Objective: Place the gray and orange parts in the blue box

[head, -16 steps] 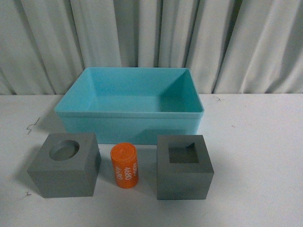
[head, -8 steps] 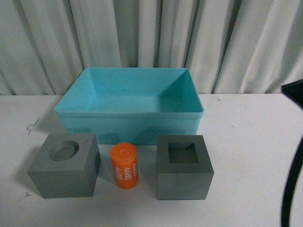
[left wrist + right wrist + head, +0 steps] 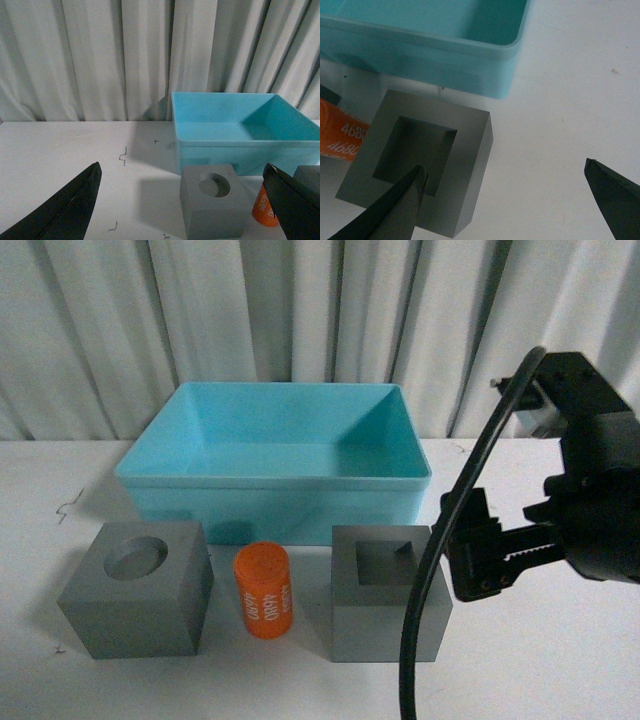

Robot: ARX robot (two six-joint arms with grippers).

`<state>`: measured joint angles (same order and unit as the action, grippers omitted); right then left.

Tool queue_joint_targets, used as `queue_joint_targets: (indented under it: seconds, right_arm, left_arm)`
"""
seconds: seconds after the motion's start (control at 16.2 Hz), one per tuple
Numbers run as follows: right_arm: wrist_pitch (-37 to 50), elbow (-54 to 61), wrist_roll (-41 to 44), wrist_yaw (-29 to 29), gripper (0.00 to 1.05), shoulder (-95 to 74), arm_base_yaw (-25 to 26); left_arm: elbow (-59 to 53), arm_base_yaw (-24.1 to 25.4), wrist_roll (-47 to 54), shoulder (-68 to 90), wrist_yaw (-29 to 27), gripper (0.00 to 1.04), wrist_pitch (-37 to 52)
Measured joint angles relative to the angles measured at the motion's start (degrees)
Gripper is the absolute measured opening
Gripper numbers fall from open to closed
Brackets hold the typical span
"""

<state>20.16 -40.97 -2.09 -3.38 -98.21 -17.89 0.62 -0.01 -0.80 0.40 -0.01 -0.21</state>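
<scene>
Square-recess cube (image 3: pixel 420 150), right wrist close-up

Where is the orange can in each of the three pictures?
Front view: the orange cylinder stands between the round-recess cube and the square-recess cube, before the blue box.
Left wrist view: a sliver beside the round-recess cube, partly hidden by a finger.
Right wrist view: cut off at the edge, beside the square-recess cube.
Shared landmark: the blue box.

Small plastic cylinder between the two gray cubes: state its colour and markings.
Orange cylinder, white lettering; best in front view.
</scene>
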Motion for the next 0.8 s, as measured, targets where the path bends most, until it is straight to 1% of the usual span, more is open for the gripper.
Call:
queue_joint_targets:
  seconds: [0.19,0.43,0.68,0.8]
  right_arm:
    - [-0.2,-2.5,-2.5,1.8,0.98,-4.4,-2.2]
    - [-1.1,-6.3,-4.7,2.7,0.98,-9.1,-4.6]
    - [-1.7,-7.2,-7.3,3.8,0.97,-12.0,-5.4]
    - [-1.7,-7.5,-7.9,4.1,0.76,-12.3,-5.4]
  left_arm:
    - [0.0,0.0,0.0,0.0,0.0,0.98,0.0]
    - [0.0,0.0,0.0,0.0,0.0,0.98,0.0]
    - [0.0,0.0,0.0,0.0,0.0,0.98,0.0]
    - [0.0,0.0,0.0,0.0,0.0,0.98,0.0]
